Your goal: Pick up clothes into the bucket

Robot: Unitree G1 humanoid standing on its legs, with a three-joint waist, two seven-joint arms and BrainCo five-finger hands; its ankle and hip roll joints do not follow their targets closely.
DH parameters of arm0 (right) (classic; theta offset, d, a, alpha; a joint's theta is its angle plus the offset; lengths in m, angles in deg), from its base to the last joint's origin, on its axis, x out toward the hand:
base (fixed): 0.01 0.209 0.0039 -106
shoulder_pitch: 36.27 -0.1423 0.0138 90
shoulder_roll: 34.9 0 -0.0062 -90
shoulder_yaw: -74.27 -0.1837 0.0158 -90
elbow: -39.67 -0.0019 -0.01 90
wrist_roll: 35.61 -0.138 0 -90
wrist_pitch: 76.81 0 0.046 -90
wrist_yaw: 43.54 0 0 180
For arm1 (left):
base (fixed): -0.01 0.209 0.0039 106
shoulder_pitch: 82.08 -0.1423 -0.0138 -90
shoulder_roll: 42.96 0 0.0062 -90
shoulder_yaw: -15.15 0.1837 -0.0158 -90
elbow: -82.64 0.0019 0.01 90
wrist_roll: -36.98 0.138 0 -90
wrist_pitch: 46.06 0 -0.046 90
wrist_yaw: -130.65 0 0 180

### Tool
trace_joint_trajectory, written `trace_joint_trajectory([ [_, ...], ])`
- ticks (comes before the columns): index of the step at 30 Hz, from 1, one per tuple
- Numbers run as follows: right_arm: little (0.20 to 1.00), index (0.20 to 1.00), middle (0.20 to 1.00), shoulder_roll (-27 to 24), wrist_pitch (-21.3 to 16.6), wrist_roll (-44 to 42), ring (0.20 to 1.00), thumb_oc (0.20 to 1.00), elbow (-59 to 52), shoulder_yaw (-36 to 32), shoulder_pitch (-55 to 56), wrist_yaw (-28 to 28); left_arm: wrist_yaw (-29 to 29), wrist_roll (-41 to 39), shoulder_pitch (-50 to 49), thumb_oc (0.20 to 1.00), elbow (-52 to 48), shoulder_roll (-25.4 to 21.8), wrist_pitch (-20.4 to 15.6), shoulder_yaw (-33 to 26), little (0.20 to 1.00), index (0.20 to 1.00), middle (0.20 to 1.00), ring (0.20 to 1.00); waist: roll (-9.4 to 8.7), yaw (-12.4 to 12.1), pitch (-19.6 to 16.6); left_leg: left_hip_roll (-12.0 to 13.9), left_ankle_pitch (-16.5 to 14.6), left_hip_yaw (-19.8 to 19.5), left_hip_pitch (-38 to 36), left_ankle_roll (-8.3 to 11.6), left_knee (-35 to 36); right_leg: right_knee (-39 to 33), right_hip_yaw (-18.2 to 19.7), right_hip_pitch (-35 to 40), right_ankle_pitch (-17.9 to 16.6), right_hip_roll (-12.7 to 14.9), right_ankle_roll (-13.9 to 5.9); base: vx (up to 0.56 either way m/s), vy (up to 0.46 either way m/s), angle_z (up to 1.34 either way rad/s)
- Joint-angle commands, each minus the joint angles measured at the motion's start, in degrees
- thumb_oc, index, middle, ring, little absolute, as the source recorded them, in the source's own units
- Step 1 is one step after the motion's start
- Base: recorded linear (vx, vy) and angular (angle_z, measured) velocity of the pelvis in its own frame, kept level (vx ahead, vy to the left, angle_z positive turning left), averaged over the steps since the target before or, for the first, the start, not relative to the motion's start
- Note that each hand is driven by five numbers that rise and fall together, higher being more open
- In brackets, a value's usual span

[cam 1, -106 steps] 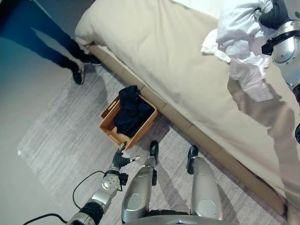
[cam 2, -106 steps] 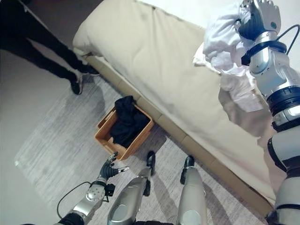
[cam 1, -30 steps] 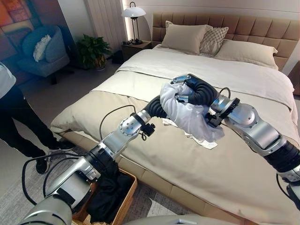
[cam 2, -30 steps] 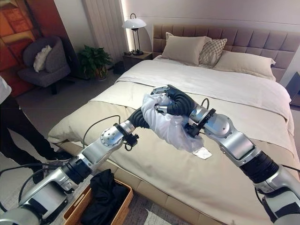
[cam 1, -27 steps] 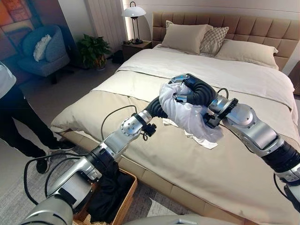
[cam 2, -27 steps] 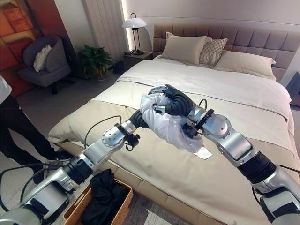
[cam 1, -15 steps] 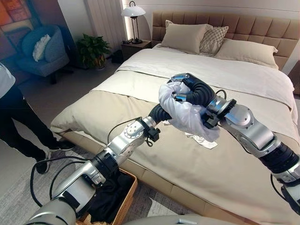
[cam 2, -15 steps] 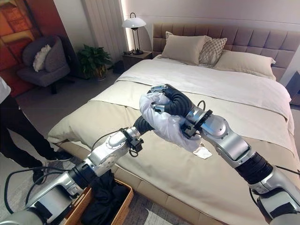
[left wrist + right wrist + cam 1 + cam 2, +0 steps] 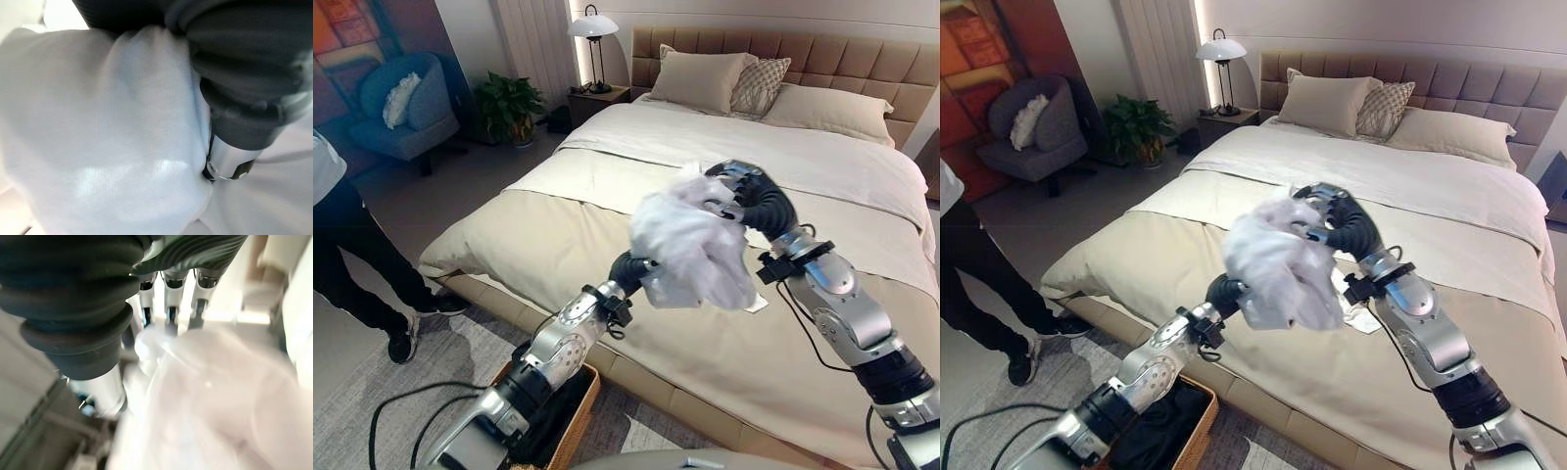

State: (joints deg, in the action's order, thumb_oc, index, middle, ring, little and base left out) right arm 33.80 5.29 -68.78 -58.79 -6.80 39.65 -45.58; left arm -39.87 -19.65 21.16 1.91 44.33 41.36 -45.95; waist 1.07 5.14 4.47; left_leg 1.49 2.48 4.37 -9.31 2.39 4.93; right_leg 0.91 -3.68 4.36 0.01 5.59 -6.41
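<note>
Currently: white garment [image 9: 690, 250], crumpled soft cloth, held above the beige bed [image 9: 783, 343].
Left hand [image 9: 234, 93] buried in folds, grip unreadable; right hand [image 9: 736, 191] fingers curled into fabric; woven basket [image 9: 576, 392] below, on the floor.

White garment [image 9: 690, 247], bunched, held up over bed edge.
Wicker bucket [image 9: 579, 390] on floor below w/ dark clothes inside.
</note>
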Motion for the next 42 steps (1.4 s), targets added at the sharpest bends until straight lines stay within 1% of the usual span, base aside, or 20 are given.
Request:
trace_joint_trajectory([
  [1, 1.000, 1.000, 1.000, 2.51, -3.96, 0.84, 1.000, 1.000, 1.13, -4.58, -0.40, 1.87, 0.23, -4.34, 2.44, 0.200, -1.94, 0.47, -2.89, -3.82, 0.200, 0.200, 0.200, 0.200, -4.50, -1.78, -2.17, -2.61, -8.16, -2.69, 2.87, -0.55, -7.64, 2.67, -2.52, -0.41, 0.16, 5.22, -3.61, 0.00, 0.000, 0.00],
  [8, 1.000, 1.000, 1.000, 8.08, -3.74, 2.43, 1.000, 1.000, 4.62, -10.44, 6.39, 3.09, -0.31, -4.20, -3.54, 0.200, -4.43, 1.23, -4.31, -12.38, 0.200, 0.200, 0.200, 0.200, -4.45, -2.30, -1.82, -2.88, -8.27, -3.21, 3.26, -0.76, -7.77, 2.90, -2.76, -0.54, 0.39, 5.41, -3.42, 0.00, 0.003, 0.02],
  [11, 1.000, 1.000, 1.000, 11.52, -3.66, 3.74, 1.000, 1.000, 7.15, -12.81, 10.54, 3.44, -0.58, -3.92, -6.50, 0.200, -5.51, 1.48, -5.18, -16.99, 0.200, 0.200, 0.200, 0.200, -4.33, -2.47, -1.51, -3.06, -8.30, -3.43, 3.53, -0.86, -7.90, 3.18, -2.87, -0.74, 0.48, 5.47, -3.34, 0.00, 0.012, 0.10],
  [12, 1.000, 1.000, 1.000, 11.55, -3.64, 3.77, 1.000, 1.000, 7.11, -12.81, 10.60, 3.45, -0.58, -3.92, -6.56, 0.200, -5.54, 1.47, -5.17, -16.98, 0.200, 0.200, 0.200, 0.200, -4.35, -2.46, -1.56, -3.06, -8.31, -3.43, 3.54, -0.86, -7.91, 3.19, -2.87, -0.75, 0.50, 5.48, -3.34, 0.00, 0.014, 0.10],
  [13, 1.000, 1.000, 1.000, 13.50, -3.52, 4.87, 1.000, 1.000, 10.63, -14.05, 13.23, 3.95, -1.02, -3.24, -7.99, 0.200, -6.42, 1.70, -6.07, -20.39, 0.200, 0.200, 0.200, 0.200, -4.18, -2.58, -1.28, -3.13, -8.28, -3.51, 3.69, -0.86, -7.96, 3.33, -3.05, -0.86, 0.59, 5.52, -3.28, 0.00, 0.013, 0.06],
  [16, 1.000, 1.000, 1.000, 16.00, -2.63, 7.72, 1.000, 1.000, 16.20, -15.82, 17.60, 3.91, -2.17, -0.44, -10.32, 0.200, -7.82, 1.16, -7.71, -25.55, 0.200, 0.200, 0.200, 0.200, -4.06, -2.70, -0.81, -3.28, -8.27, -3.77, 4.01, -0.80, -8.16, 3.71, -3.22, -1.14, 0.75, 5.54, -3.20, 0.00, 0.016, 0.06],
  [18, 1.000, 1.000, 1.000, 17.58, -2.39, 8.99, 1.000, 1.000, 21.87, -16.81, 20.20, 4.57, -3.55, 2.55, -11.38, 0.200, -8.14, 0.60, -9.22, -29.21, 0.200, 0.200, 0.200, 0.200, -4.03, -2.74, -0.48, -3.34, -8.29, -4.00, 4.29, -0.75, -8.32, 3.83, -3.34, -1.27, 0.85, 5.56, -3.17, 0.00, 0.000, 0.00],
  [19, 1.000, 1.000, 1.000, 17.59, -2.45, 8.99, 1.000, 1.000, 21.94, -16.76, 20.18, 4.56, -3.58, 2.58, -11.43, 0.200, -8.19, 0.60, -9.21, -29.23, 0.200, 0.200, 0.200, 0.200, -4.05, -2.69, -0.50, -3.34, -8.32, -4.03, 4.29, -0.75, -8.34, 3.84, -3.36, -1.25, 0.88, 5.57, -3.17, 0.00, 0.015, 0.05],
  [20, 1.000, 1.000, 1.000, 19.39, -2.12, 9.45, 1.000, 1.000, 27.48, -18.02, 22.75, 4.79, -5.20, 7.35, -13.11, 0.200, -9.55, -0.74, -10.80, -33.43, 0.200, 0.200, 0.200, 0.200, -3.89, -2.76, -0.07, -3.37, -8.27, -4.19, 4.60, -0.67, -8.50, 4.10, -3.51, -1.53, 0.96, 5.56, -3.09, 0.00, 0.022, 0.07],
  [23, 1.000, 1.000, 1.000, 21.20, -1.36, 11.74, 1.000, 1.000, 36.83, -18.41, 26.25, 4.66, -7.76, 14.06, -15.20, 0.200, -10.18, -2.83, -13.05, -38.96, 0.200, 0.200, 0.200, 0.200, -3.76, -2.85, 0.49, -3.44, -8.25, -4.51, 5.23, -0.50, -8.81, 4.48, -3.48, -2.08, 1.10, 5.51, -2.96, 0.00, 0.014, 0.04],
  [24, 1.000, 1.000, 1.000, 21.18, -1.48, 11.72, 1.000, 1.000, 36.99, -18.34, 26.18, 4.63, -7.80, 14.11, -15.25, 0.200, -10.23, -2.83, -13.04, -39.00, 0.200, 0.200, 0.200, 0.200, -3.78, -2.79, 0.46, -3.44, -8.28, -4.52, 5.25, -0.50, -8.83, 4.51, -3.49, -2.09, 1.14, 5.51, -2.96, 0.00, 0.007, 0.08],
  [25, 1.000, 1.000, 1.000, 21.73, -0.47, 14.16, 1.000, 1.000, 45.00, -18.08, 27.69, 4.73, -9.55, 17.01, -16.35, 0.200, -10.09, -3.94, -14.39, -42.15, 0.200, 0.200, 0.200, 0.200, -3.72, -2.90, 1.03, -3.46, -8.22, -4.62, 5.59, -0.38, -8.93, 4.72, -3.59, -2.42, 1.20, 5.46, -2.86, 0.00, 0.007, 0.14],
  [26, 1.000, 1.000, 1.000, 21.80, 0.00, 15.50, 1.000, 1.000, 49.62, -17.63, 28.01, 4.43, -9.97, 16.98, -16.87, 0.200, -10.12, -3.89, -14.85, -43.73, 0.200, 0.200, 0.200, 0.200, -3.73, -3.00, 1.34, -3.50, -8.25, -4.69, 5.88, -0.33, -9.11, 4.91, -3.61, -2.72, 1.23, 5.41, -2.81, -0.01, 0.008, 0.15],
  [30, 1.000, 1.000, 1.000, 21.52, 1.42, 19.41, 1.000, 1.000, 59.70, -16.10, 28.31, 4.18, -11.54, 17.25, -18.60, 0.200, -9.55, -3.91, -15.96, -47.03, 0.200, 0.200, 0.200, 0.200, -3.65, -3.24, 2.69, -3.65, -8.30, -4.93, 7.11, -0.28, -9.90, 4.92, -3.55, -3.60, 0.98, 5.43, -2.82, -0.01, 0.006, 0.04],
  [34, 1.000, 1.000, 1.000, 21.07, 1.78, 20.74, 1.000, 1.000, 65.85, -15.61, 27.57, 4.26, -12.76, 16.44, -18.48, 0.200, -8.04, -4.34, -16.40, -47.94, 0.200, 0.200, 0.200, 0.200, -3.57, -3.43, 4.83, -3.71, -7.82, -5.11, 9.77, -0.10, -10.97, 5.26, -3.42, -5.79, 0.71, 5.38, -2.82, -0.08, 0.006, -0.02],
  [37, 1.000, 1.000, 1.000, 20.50, 1.50, 20.85, 1.000, 1.000, 66.64, -15.04, 26.73, 4.49, -14.04, 16.13, -17.90, 0.200, -5.95, -4.67, -16.75, -47.77, 0.200, 0.200, 0.200, 0.200, -3.48, -3.29, 7.08, -3.75, -7.28, -5.49, 12.16, -0.15, -11.60, 6.39, -3.21, -8.51, 0.57, 5.27, -2.60, -0.12, 0.011, 0.01],
  [39, 1.000, 1.000, 1.000, 20.14, 1.21, 20.53, 1.000, 1.000, 67.19, -14.65, 25.93, 4.75, -15.09, 16.42, -17.07, 0.200, -2.79, -5.23, -16.94, -47.67, 0.200, 0.200, 0.200, 0.200, -3.52, -3.22, 8.49, -3.74, -6.95, -5.81, 13.71, -0.19, -12.07, 7.67, -3.14, -10.35, 0.58, 5.31, -2.42, -0.11, 0.021, 0.01],
  [42, 1.000, 1.000, 1.000, 19.46, 0.64, 19.74, 1.000, 1.000, 66.05, -13.48, 24.18, 5.35, -17.01, 16.62, -15.31, 0.200, 1.43, -6.00, -17.19, -46.82, 0.200, 0.200, 0.200, 0.200, -3.79, -3.02, 11.52, -3.89, -6.51, -6.27, 16.69, -0.35, -13.43, 9.81, -2.59, -13.50, 0.46, 5.30, -2.15, -0.12, 0.016, 0.03],
])
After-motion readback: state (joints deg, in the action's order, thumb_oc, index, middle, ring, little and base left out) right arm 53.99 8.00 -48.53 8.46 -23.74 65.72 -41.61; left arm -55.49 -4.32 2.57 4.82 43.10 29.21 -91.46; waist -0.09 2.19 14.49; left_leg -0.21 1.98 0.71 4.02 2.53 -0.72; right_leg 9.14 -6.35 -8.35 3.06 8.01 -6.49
